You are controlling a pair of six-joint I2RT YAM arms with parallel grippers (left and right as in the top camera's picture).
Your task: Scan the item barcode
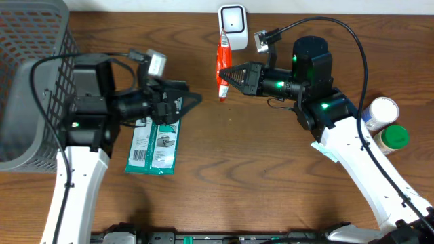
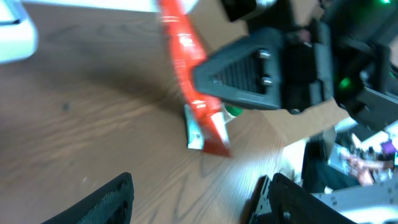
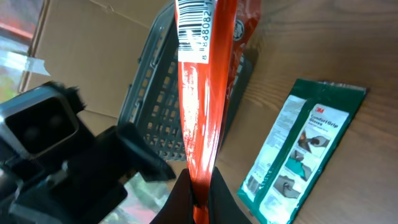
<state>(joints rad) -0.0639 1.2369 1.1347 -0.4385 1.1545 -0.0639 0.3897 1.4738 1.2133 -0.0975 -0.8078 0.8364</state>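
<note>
While right end effector (image 1: 229, 73) pinches red packet (image 1: 222, 68) just beside scanner (image 1: 232, 26), turn barcode (image 3: 194, 28) square to scanner window, hold steady, avoid creasing film. Left end effector (image 1: 184, 105) wide, empty, over green packet (image 1: 154, 146) on bench (image 1: 271, 176).

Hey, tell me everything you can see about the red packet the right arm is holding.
The red packet is a long, narrow, glossy pouch, plastic film by its look, red-orange with a white barcode label near one end. The right gripper pinches one edge with shut jaws, holding it up just below the white scanner. Whether it touches the scanner cannot be told.
</note>
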